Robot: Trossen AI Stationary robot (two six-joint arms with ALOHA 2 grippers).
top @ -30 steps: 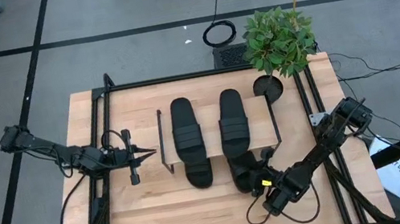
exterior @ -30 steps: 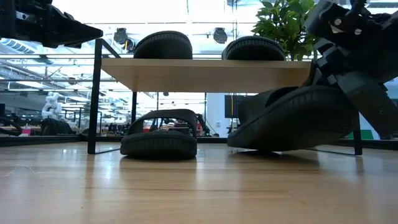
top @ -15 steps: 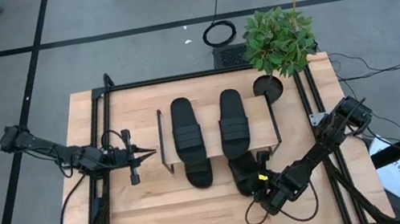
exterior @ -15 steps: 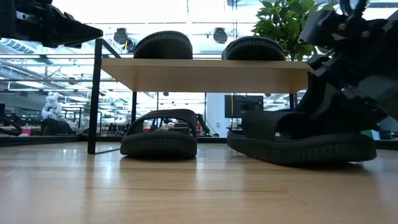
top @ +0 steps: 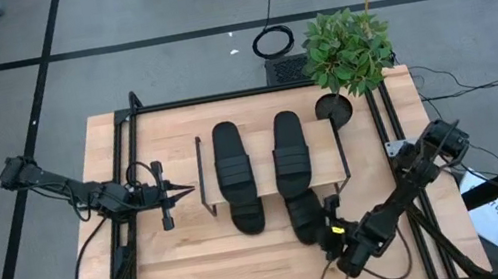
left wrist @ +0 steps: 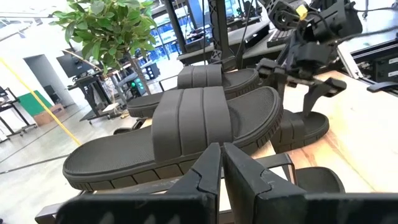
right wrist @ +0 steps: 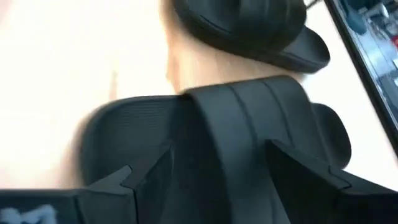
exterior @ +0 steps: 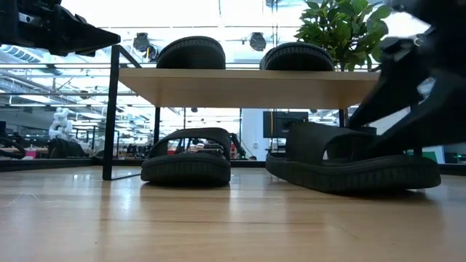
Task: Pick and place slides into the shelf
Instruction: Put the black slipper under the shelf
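Two slides [top: 232,159] lie on the shelf [exterior: 240,86], two on the counter [top: 190,271] beneath. A potted plant [top: 346,49] stands behind. Right gripper [top: 333,230] jaws released beside one slide [exterior: 353,161]; left gripper [top: 177,191] jaws clenched, well apart.

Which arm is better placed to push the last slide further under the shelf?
The right: its hand, open, sits just behind the matte black slide sandal lying half under the light-wood shelf. The left hand waits beyond the shelf's far end.

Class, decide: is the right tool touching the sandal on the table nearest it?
Apart. The right wrist view shows the open right tool with its fingers either side of that sandal, gaps visible.
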